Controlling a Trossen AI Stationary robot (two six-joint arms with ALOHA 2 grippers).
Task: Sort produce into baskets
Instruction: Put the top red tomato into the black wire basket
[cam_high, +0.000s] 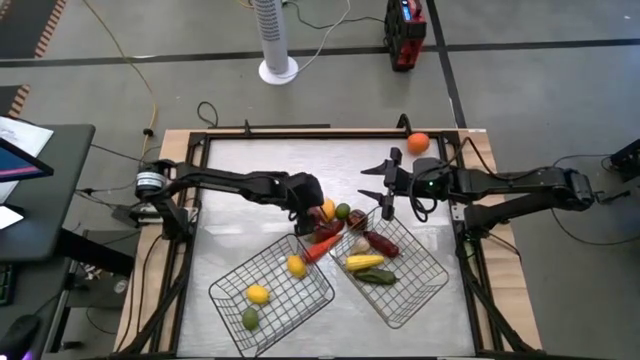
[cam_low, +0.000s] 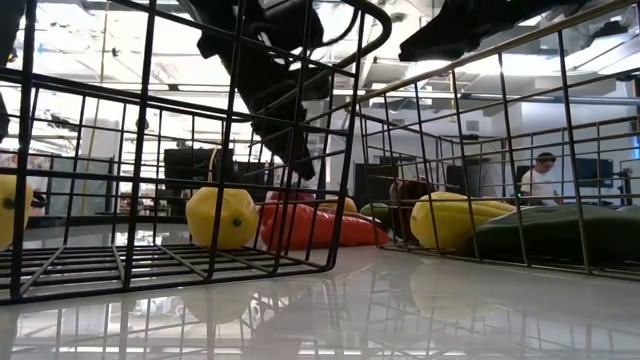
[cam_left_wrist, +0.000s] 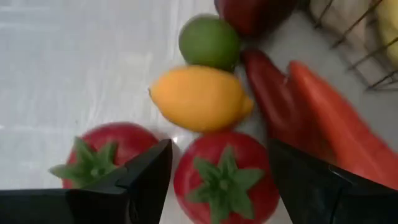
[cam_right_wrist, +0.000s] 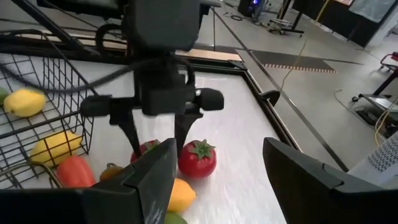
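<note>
left gripper (cam_left_wrist: 217, 180): open, one finger on each side of a red tomato (cam_left_wrist: 225, 180) in the middle of the table | right gripper (cam_high: 385, 185): open, waiting nearby | tip: go straight down, squeeze only this tomato, then lift.

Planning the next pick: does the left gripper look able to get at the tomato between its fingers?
Probably yes: the left gripper is open, straddling the tomato, with nothing above it.
</note>
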